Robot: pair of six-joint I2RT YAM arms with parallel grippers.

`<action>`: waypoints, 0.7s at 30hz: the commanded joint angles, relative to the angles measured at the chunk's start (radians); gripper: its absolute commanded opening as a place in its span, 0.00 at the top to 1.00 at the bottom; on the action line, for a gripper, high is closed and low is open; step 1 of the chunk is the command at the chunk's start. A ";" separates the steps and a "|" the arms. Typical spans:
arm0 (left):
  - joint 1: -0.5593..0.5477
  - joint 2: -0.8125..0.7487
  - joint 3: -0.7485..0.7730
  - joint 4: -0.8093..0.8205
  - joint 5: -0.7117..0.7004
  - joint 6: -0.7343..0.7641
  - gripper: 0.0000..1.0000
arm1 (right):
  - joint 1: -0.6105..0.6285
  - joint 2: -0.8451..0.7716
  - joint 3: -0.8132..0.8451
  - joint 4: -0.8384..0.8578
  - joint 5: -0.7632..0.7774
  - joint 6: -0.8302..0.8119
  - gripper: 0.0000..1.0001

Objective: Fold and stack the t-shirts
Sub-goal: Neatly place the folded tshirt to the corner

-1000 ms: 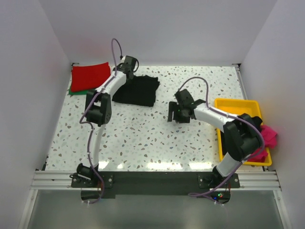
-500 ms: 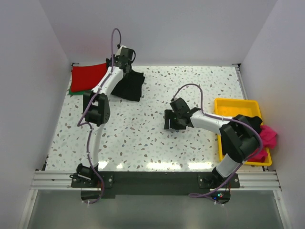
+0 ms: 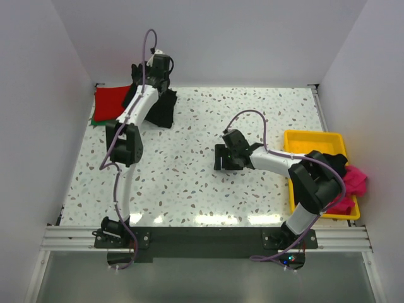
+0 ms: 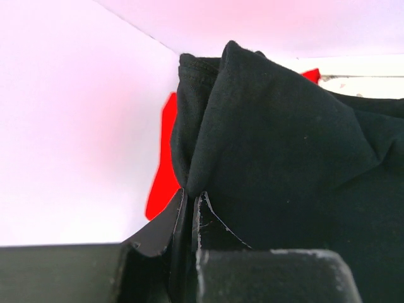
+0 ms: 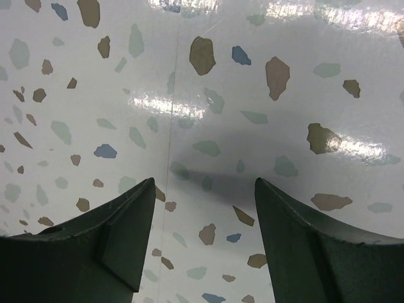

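Edges: the left end effector (image 3: 158, 68) is reaching up close to the back wall, above the far-left corner of the worktop (image 3: 189, 183).
Open room: speckled worktop is showing under and all around the right end effector (image 3: 219, 158).
Containers: a yellow tray (image 3: 306, 136) is sitting to the right of the right end effector, with a pink t-shirt (image 3: 356, 180) spilling over its outer rim.
Left arm: it is stretching far forward, its end effector (image 4: 191, 202) clenching a fold of the black t-shirt (image 4: 284, 158), which is draping down around the forearm.
Stack: a red t-shirt (image 3: 112, 101) is lying just left of that end effector, over a green t-shirt (image 3: 95, 120).
Right arm: it is bending low, fingers (image 5: 120, 233) spread apart, grasping nothing.
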 commanded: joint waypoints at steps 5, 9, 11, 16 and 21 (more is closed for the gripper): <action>0.012 -0.123 0.056 0.131 -0.055 0.092 1.00 | 0.012 0.068 -0.037 -0.035 -0.006 0.002 0.32; 0.012 -0.140 0.056 0.148 -0.053 0.113 1.00 | 0.014 0.071 -0.032 -0.038 -0.006 0.001 0.32; 0.012 -0.149 0.055 0.153 -0.051 0.119 1.00 | 0.015 0.071 -0.032 -0.040 -0.006 0.004 0.32; 0.012 -0.185 0.052 0.157 -0.032 0.119 1.00 | 0.017 0.073 -0.032 -0.037 -0.003 0.005 0.32; 0.012 -0.221 0.039 0.159 -0.019 0.118 1.00 | 0.018 0.074 -0.036 -0.035 -0.003 0.008 0.32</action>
